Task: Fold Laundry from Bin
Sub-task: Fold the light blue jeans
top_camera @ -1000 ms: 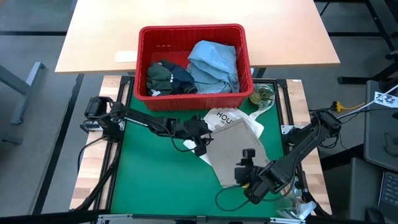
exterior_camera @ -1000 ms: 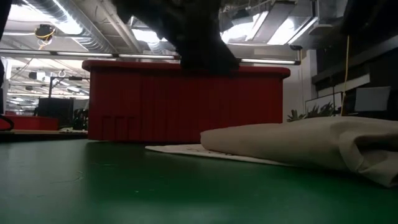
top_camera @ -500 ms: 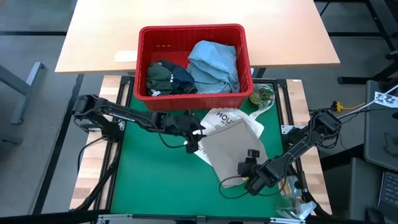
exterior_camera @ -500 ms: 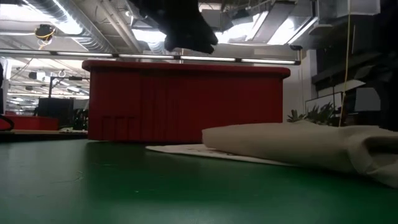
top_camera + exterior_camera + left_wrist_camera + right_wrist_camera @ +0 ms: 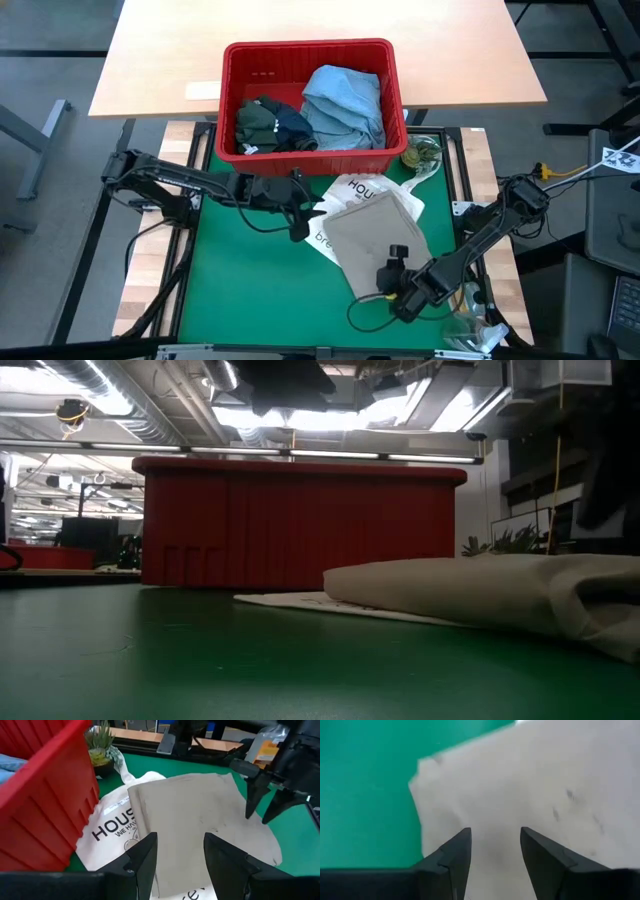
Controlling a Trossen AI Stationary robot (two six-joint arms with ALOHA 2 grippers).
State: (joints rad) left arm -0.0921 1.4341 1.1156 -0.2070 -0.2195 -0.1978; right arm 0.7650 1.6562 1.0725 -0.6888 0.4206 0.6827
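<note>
- Beige garment (image 5: 378, 243) folded into a layered square on the green mat (image 5: 240, 290), partly over a white tote bag (image 5: 345, 195) printed with "HOU…" lettering; probably laid out there for the folding.
- Light blue shirt (image 5: 345, 105), dark olive-green garment (image 5: 258, 118) and a navy piece (image 5: 293, 125) left heaped in the red bin (image 5: 310, 52) at the far edge of the mat, judged to be waiting their turn.
- Small potted plant (image 5: 421, 153) just beside the bin's right corner, apart from the work.
- Right gripper (image 5: 392, 283) poised at the near edge of the beige garment, fingers (image 5: 452, 857) parted with cloth seen between them, nothing pinched; seemingly lined up to take that hem.
- Left gripper (image 5: 300, 215) hovering by the tote's left edge, near the bin's front wall, fingers (image 5: 142, 855) parted and empty, aimed across the beige garment; drawing up and away from it.
</note>
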